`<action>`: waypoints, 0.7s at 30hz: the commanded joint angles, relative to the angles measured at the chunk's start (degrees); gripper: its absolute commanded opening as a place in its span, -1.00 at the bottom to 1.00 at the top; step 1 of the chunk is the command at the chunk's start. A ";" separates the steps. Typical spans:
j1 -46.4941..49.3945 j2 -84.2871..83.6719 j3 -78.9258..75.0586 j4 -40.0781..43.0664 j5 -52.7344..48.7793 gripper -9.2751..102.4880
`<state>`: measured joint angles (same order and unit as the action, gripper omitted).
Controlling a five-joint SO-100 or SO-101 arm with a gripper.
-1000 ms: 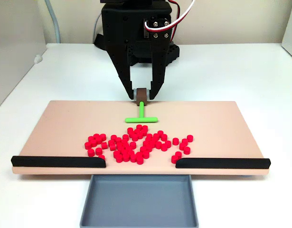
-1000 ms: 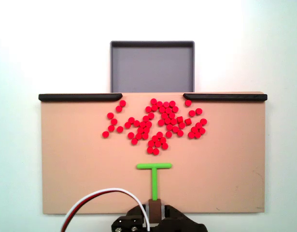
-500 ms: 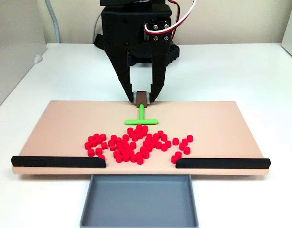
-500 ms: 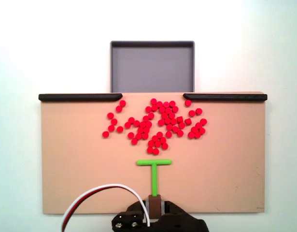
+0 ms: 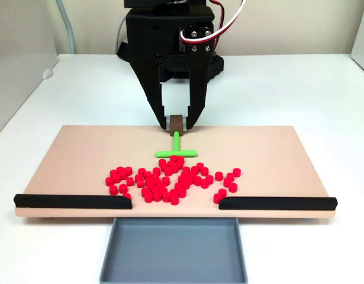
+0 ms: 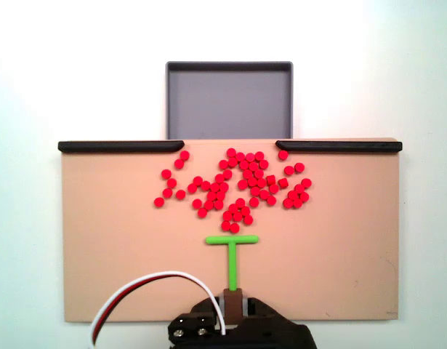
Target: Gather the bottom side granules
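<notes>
We pinch the green T-shaped plastic pusher (image 6: 232,251) in our black two-finger gripper (image 5: 177,122), its crossbar just beside the small red cylindrical granules (image 6: 236,185) scattered mid-board; next, we judge, a steady push toward the grey tray (image 6: 229,99).

A white tabletop (image 5: 300,89) carries a tan board (image 5: 81,154) across mid-frame and a grey tray (image 5: 173,273) at bottom centre, touching the board's near edge.
</notes>
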<state>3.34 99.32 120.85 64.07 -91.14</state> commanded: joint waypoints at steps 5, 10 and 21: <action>0.26 -2.37 -2.90 -0.26 0.00 -0.78; 0.09 -4.04 -4.83 -0.26 0.35 -0.78; -0.26 -8.00 -9.32 -0.18 1.05 -0.78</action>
<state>3.34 92.02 112.59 64.07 -90.53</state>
